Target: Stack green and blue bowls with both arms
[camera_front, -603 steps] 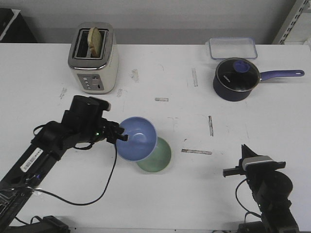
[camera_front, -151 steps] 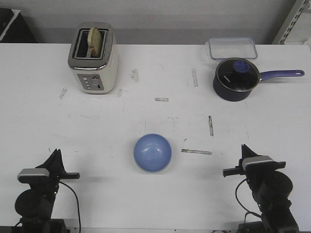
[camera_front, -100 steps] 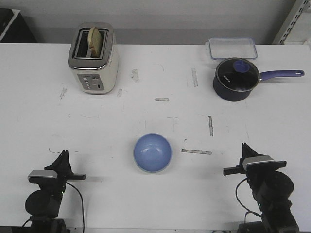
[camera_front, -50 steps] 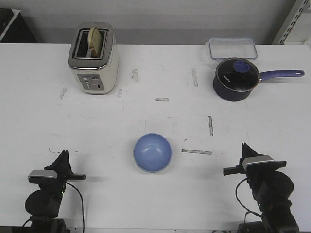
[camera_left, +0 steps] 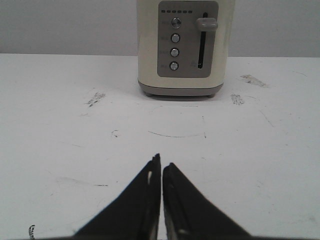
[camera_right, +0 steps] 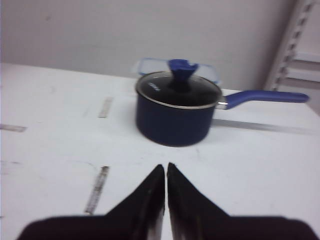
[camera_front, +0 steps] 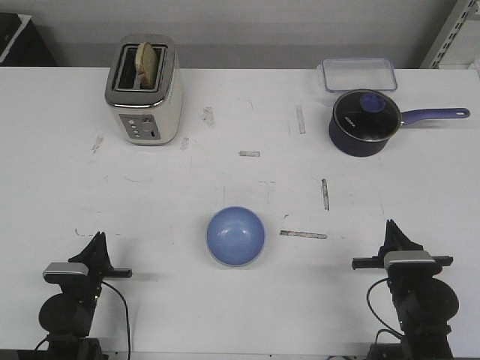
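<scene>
Surface (camera_front: 240, 180): white, scuffed, marked with grey tape strips; all items below are carried on it

Toaster (camera_front: 144, 88): cream with chrome top, bread seen in one slot, placed at 11 o'clock; control panel faced by the left wrist camera

Saucepan (camera_front: 363, 123): dark navy, glass lid with blue knob, handle directed to 3 o'clock, placed at 1 o'clock

Clear container (camera_front: 359, 73): lidded, set just behind the saucepan

Blue bowl (camera_front: 235, 236): periwinkle, upright, nested inside the green bowl, of which nothing is visible; located near centre toward 6 o'clock, between the two arms and apart from both

Left gripper (camera_left: 161, 167): parked at 7 o'clock, fingers pressed together, nothing held

Right gripper (camera_right: 165, 169): moving at 5 o'clock, fingers likewise closed and empty
</scene>
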{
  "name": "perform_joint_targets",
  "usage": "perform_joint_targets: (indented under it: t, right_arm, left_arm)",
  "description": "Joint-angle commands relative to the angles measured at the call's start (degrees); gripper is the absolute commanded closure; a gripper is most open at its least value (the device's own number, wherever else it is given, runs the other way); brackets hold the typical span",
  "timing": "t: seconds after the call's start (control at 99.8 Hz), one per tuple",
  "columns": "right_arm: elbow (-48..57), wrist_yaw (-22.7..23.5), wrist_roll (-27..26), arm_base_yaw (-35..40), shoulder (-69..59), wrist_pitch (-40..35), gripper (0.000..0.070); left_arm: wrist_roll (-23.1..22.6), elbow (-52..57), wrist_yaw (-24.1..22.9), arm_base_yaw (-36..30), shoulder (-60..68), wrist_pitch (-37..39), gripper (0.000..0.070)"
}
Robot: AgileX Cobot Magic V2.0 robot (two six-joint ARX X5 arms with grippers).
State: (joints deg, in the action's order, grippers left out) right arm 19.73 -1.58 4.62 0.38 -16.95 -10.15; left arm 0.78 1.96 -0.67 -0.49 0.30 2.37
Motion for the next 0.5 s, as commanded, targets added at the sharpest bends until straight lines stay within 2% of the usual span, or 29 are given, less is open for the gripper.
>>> perform_joint_targets:
  t: [0.0,0.13,0.301,0.341,0.491]
  right_arm:
    - [-3.5,0.1,-1.2,-1.1,2.0,2.0,0.07]
    - [-10.3,0.1,-4.9,-2.5,7.7,4.4,0.07]
    - [-17.4,0.2,-7.1,-2.7,17.2,4.4,0.07]
    - [-19.0,0.2,-7.7,-2.7,16.9,6.8,0.07]
    - [-19.0,0.5,-7.9,-2.7,16.9,6.3,0.07]
  left_arm:
    - [-0.1,-1.2,0.1,0.0,-0.1,0.6,0.0699]
    - [-0.1,-1.2,0.1,0.0,-0.1,0.6,0.0699]
    - [-0.1,-1.2,0.1,0.0,-0.1,0.6,0.0699]
    - [-0.1,-1.2,0.1,0.1,-0.1,0.7,0.0699]
    - [-0.1,-1.2,0.1,0.1,0.0,0.7,0.0699]
